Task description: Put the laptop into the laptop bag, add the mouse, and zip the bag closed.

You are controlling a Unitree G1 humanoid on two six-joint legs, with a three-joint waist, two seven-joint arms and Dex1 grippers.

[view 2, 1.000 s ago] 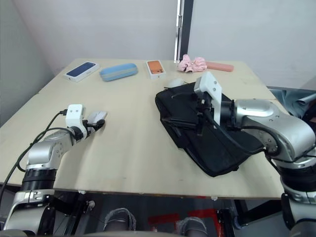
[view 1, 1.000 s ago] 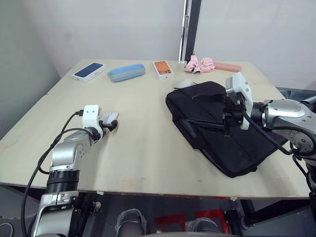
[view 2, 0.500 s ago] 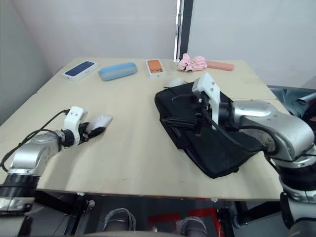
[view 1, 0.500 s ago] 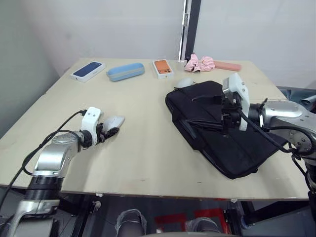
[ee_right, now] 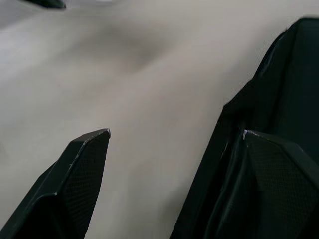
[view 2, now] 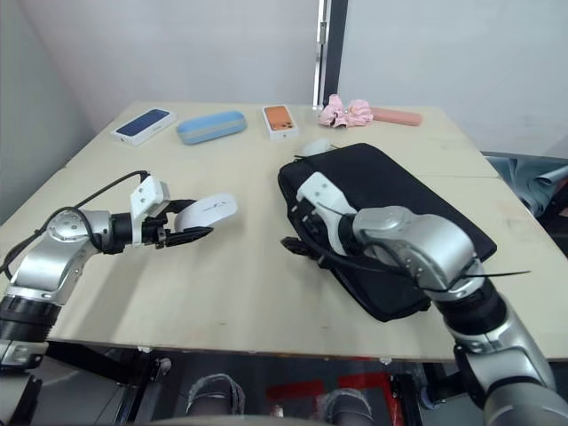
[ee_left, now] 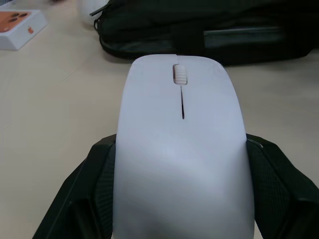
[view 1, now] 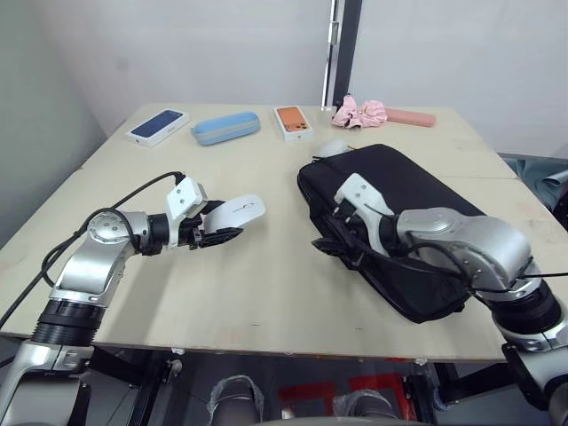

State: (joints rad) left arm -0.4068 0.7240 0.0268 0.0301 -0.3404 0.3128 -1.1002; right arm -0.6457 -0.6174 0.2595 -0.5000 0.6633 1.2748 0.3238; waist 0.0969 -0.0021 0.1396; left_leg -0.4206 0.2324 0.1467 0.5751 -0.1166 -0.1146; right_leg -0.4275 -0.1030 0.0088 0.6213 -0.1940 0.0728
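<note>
Left gripper (view 1: 216,228) clamping the mouse (view 1: 234,211) above the table (view 1: 257,284), its long axis pointing toward the laptop bag (view 1: 417,222), right gripper (ee_right: 169,149) spreading apart at the bag's near edge.

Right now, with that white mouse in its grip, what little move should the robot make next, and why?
Probably carry the mouse across toward the laptop bag. The left end effector holds it above the table, apart from the bag, while the right end effector, open, sits at the bag's near edge.
</note>
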